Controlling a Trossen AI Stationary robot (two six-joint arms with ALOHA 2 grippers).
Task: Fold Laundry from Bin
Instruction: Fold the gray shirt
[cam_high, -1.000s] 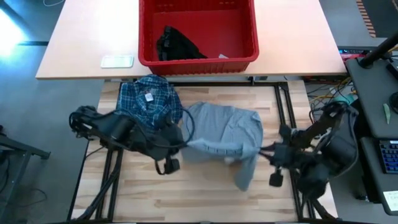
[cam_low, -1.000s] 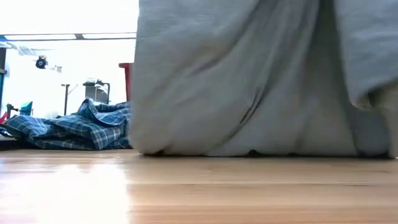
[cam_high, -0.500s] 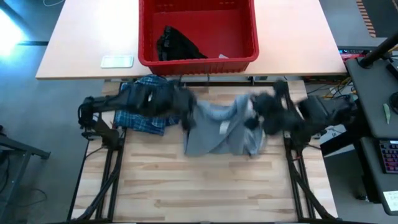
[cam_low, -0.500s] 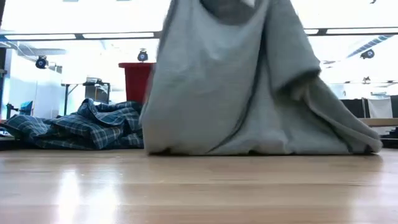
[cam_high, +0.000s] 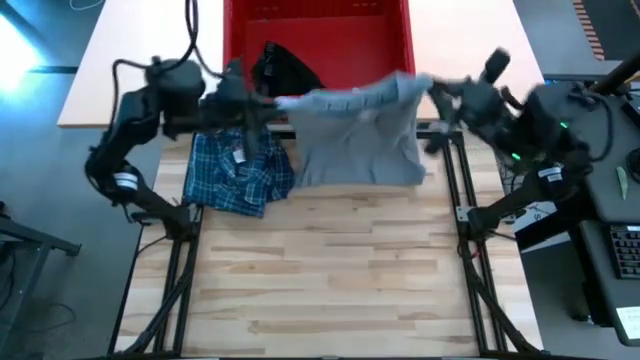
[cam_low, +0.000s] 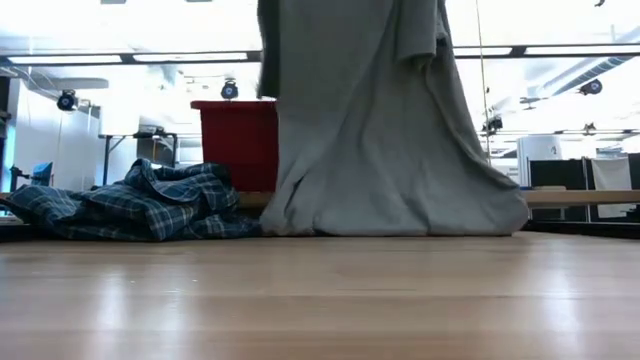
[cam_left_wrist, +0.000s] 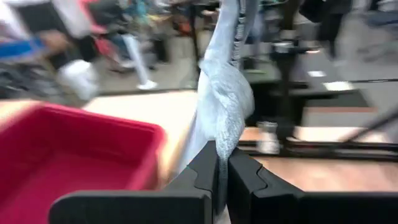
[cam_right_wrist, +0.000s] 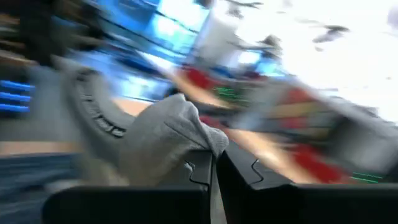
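A: Figure, read left to right. What does the left pincer (cam_high: 262, 103) hold?

B: Its fingers are closed tight on one upper corner of the grey T-shirt (cam_high: 357, 140), raised near the far edge of the bench (cam_high: 330, 290), just in front of the bin (cam_high: 385, 95). The left wrist view shows the cloth pinched as a narrow bunch between the two dark fingers (cam_left_wrist: 208, 171).

A: And what lies below it?

B: The plaid shirt (cam_high: 238, 170), crumpled at the far left of the bench, just beside the T-shirt's hanging left edge. A small black garment (cam_high: 283, 70) sits inside the bin.

A: The centre?

B: The T-shirt hangs as a sheet between the two pincers; in the low view its hem (cam_low: 400, 215) rests on the bench near the far edge.

A: The right?

B: The right pincer (cam_high: 437, 92) is likewise clamped shut on the opposite upper corner, near the bin's right front corner.

A: What could go wrong?

B: Judged from here: each grip holds only a small bunch, so a brisk spread may pull a corner free. The upper edge hangs close to the bin's rim and could snag there. The hanging left edge could also drag across the plaid shirt as the T-shirt is laid out.
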